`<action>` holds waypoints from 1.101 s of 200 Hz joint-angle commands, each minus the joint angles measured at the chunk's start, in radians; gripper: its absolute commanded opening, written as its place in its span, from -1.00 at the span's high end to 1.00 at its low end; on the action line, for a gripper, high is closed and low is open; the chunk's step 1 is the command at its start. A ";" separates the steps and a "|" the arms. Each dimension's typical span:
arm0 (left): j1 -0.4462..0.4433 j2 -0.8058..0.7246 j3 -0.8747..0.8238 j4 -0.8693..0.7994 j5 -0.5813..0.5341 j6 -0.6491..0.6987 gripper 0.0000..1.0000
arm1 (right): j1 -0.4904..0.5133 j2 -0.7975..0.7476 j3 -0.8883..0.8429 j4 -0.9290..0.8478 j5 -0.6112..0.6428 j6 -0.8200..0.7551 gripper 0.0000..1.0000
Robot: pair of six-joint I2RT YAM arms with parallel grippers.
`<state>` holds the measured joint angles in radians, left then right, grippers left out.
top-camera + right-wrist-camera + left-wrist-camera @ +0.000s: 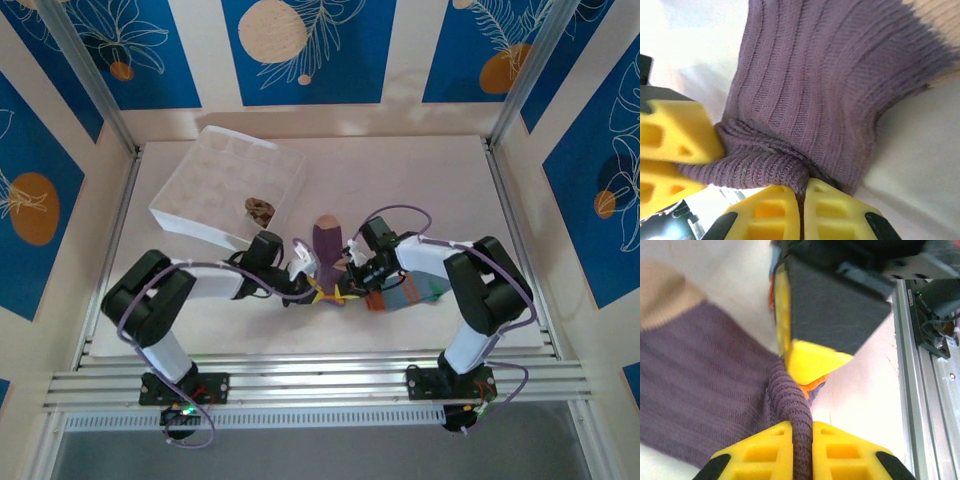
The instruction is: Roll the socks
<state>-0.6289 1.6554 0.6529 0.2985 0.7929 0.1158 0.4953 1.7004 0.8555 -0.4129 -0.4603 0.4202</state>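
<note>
The purple sock point(327, 243) lies flat mid-table, its tan toe point(326, 220) pointing away. Its near cuff end is bunched between both grippers. My left gripper point(321, 291) is shut on a ridge of the purple cuff point(801, 427). My right gripper point(350, 282) is shut on the same folded edge point(802, 189), beside the left fingers point(670, 135). The purple sock point(815, 75) stretches away from both. A blue-grey striped sock point(408, 293) with an orange cuff lies under my right arm. A brown patterned sock point(259, 209) sits in the white box.
The white gridded fabric box point(225, 180) stands at the back left, close to my left arm. Aluminium rails point(320, 380) run along the near edge. Metal frame posts rise at the back corners.
</note>
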 commanded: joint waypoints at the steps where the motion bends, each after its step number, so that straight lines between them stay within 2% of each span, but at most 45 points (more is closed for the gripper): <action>1: -0.009 -0.101 -0.033 0.013 0.003 0.215 0.75 | -0.034 0.061 0.034 -0.153 0.045 -0.022 0.97; 39: -0.050 -0.173 -0.044 -0.053 -0.148 0.413 0.60 | -0.032 0.099 0.092 -0.212 0.035 -0.060 0.97; 86: -0.078 -0.172 -0.028 -0.080 -0.200 0.471 0.39 | -0.016 0.102 0.121 -0.235 0.040 -0.087 0.97; 121: -0.099 -0.112 0.040 -0.123 -0.204 0.432 0.28 | 0.014 0.099 0.135 -0.237 0.053 -0.111 0.95; 159: -0.099 -0.055 0.056 -0.052 -0.170 0.375 0.21 | 0.055 0.071 0.145 -0.232 0.108 -0.133 0.95; 220: -0.099 0.037 0.060 -0.013 -0.150 0.309 0.25 | 0.062 0.014 0.110 -0.193 0.102 -0.144 0.95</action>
<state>-0.7204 1.6588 0.6994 0.2539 0.5991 0.4717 0.5499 1.7527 0.9897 -0.6079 -0.3679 0.3027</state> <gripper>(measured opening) 0.395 0.061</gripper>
